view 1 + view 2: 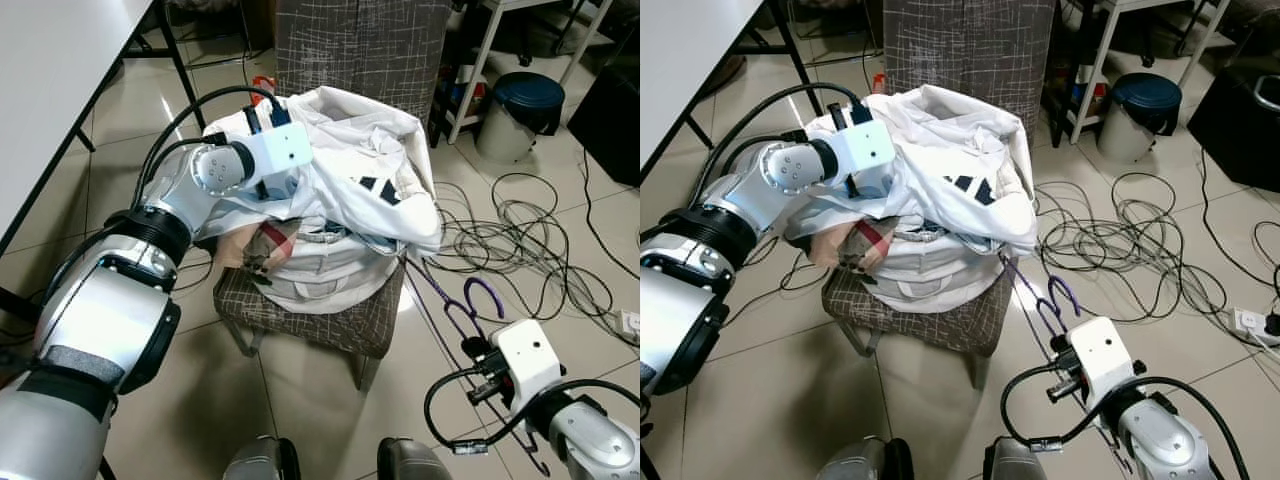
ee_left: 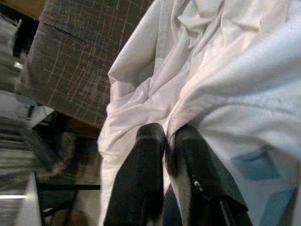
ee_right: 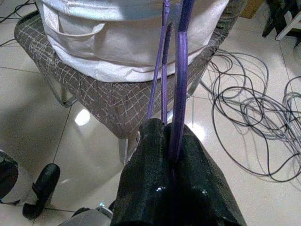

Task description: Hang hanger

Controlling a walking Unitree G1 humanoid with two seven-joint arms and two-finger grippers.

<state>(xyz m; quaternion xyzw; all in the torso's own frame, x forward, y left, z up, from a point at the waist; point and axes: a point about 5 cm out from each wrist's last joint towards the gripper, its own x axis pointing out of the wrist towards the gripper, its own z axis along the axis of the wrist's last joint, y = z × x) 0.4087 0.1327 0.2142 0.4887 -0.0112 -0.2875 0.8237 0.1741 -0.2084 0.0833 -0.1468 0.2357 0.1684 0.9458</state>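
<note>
Gripping purple hanger [image 3: 180,70], right hand [image 3: 170,141] clamped, left hand [image 2: 164,141] pinching white shirt [image 1: 370,190]

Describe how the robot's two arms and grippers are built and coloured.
Both arms are silver metal with black joint rings. The left arm and right arm each end in a white boxy wrist housing, looped by black cables. The left gripper and right gripper have two long glossy black fingers.

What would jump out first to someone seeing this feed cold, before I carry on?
First, the heap of white clothing piled on the patterned chair, with the left gripper shut on a fold of the fabric at the heap's left side. Next, the purple hanger beside the chair's right front corner, clamped in the right gripper and reaching up into the clothes. Behind it, black cables sprawl across the tiled floor.
</note>
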